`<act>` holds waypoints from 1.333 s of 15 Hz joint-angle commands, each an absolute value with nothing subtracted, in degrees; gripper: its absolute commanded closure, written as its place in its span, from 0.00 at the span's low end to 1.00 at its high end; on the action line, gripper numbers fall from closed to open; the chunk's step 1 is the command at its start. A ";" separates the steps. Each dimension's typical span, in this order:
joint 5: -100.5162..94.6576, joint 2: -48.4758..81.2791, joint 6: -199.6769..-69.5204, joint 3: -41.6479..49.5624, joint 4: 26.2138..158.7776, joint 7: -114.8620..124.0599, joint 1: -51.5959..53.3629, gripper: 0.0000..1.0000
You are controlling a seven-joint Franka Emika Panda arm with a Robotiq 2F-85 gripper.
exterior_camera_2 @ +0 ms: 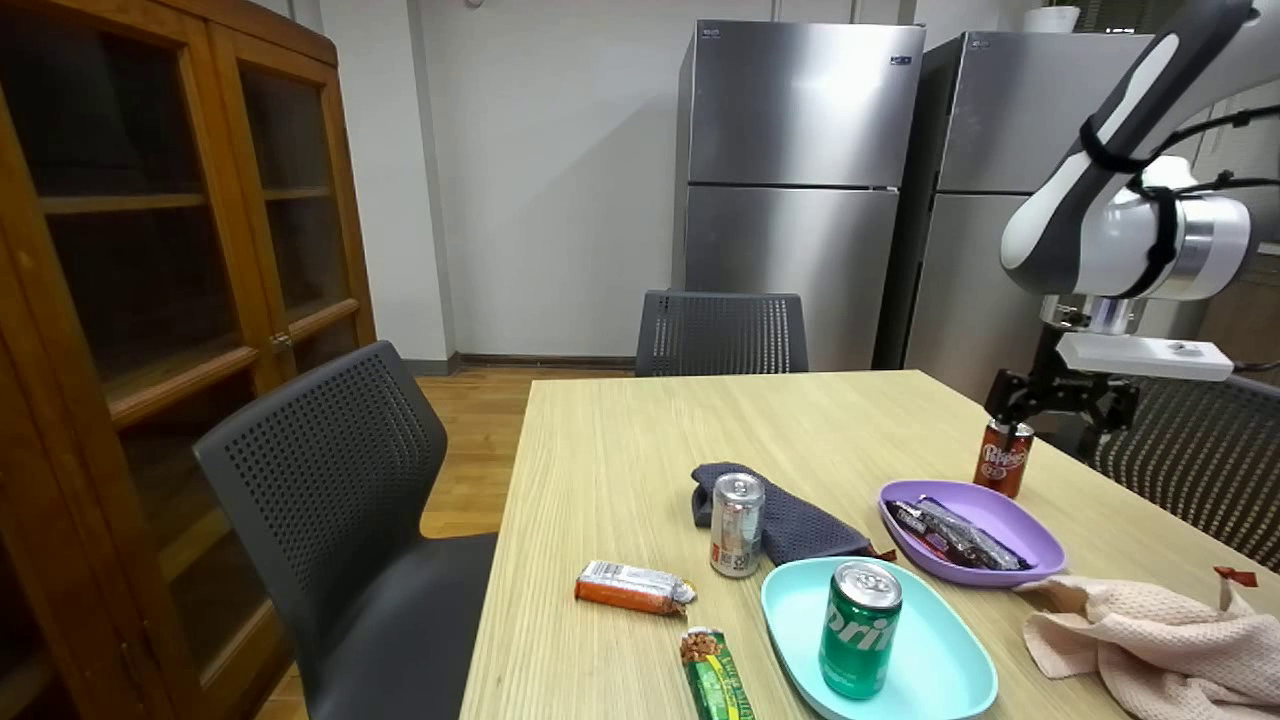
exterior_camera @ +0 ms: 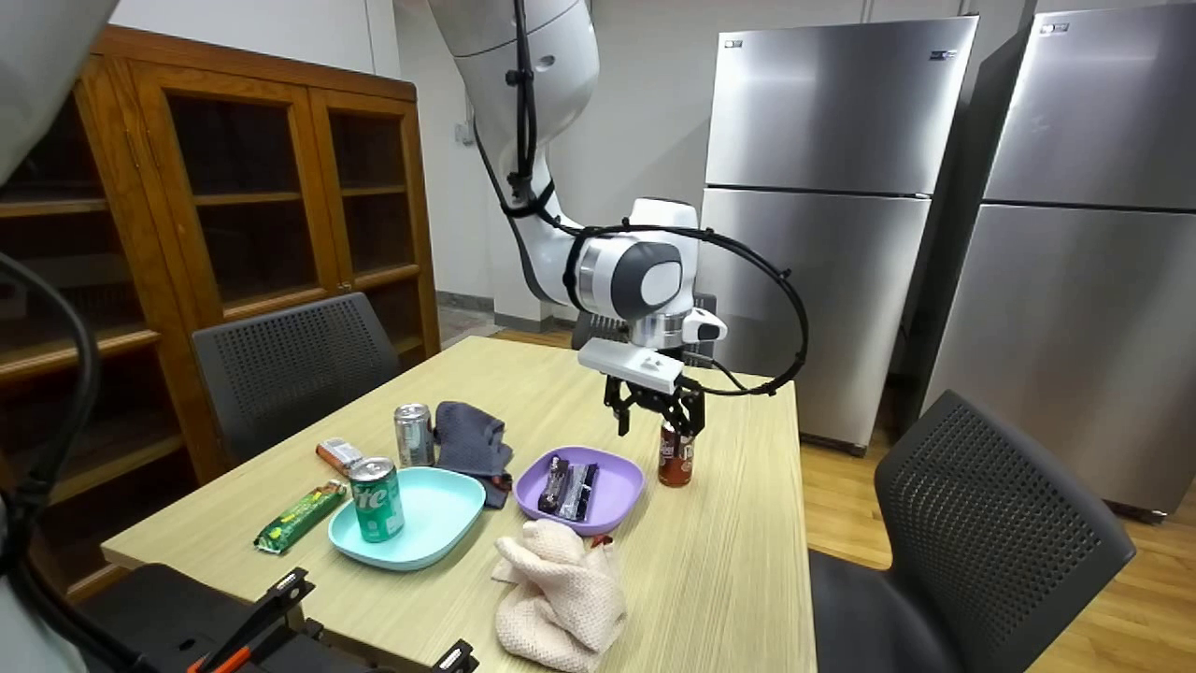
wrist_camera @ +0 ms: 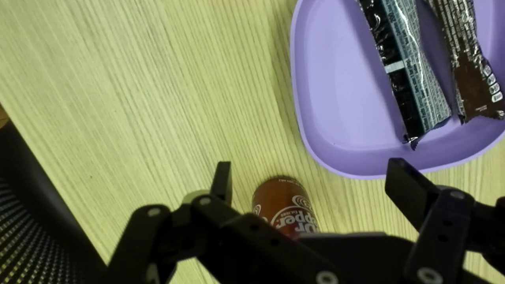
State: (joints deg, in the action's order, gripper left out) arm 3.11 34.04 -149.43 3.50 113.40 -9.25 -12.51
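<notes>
We see metal, plastic and cloth on a smooth, wood-grained desk [wrist_camera: 158,98].
We read the gripper [wrist_camera: 309,177] as matt and black, the brown can [wrist_camera: 282,199] as smooth metal, the purple plate [wrist_camera: 339,98] as smooth plastic and the wrappers [wrist_camera: 418,67] as glossy, crinkled film. The green can [exterior_camera_2: 862,630] and silver can [exterior_camera_2: 737,530] look like shiny metal, the turquoise plate [exterior_camera_2: 940,660] plastic, the pink cloth [exterior_camera: 561,603] nubbly, the dark cloth [exterior_camera: 464,435] coarsely textured. We also note brushed-steel refrigerators [exterior_camera: 813,308], matt perforated plastic chairs [exterior_camera: 990,505] and a varnished wooden cabinet [exterior_camera: 138,159] with glass panes [exterior_camera: 238,150].

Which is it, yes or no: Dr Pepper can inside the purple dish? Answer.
No, the Dr Pepper can stands on the table beside the dish.
</notes>
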 commanded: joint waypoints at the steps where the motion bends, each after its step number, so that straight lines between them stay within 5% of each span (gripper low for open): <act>1: 4.27 37.32 -148.35 3.21 108.07 -7.55 -12.63 0.00; 20: 5.30 49.08 -146.47 2.71 91.95 -4.43 -13.17 0.00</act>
State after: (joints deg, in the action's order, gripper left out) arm 4.55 47.71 -148.94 3.50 95.05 -4.98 -12.52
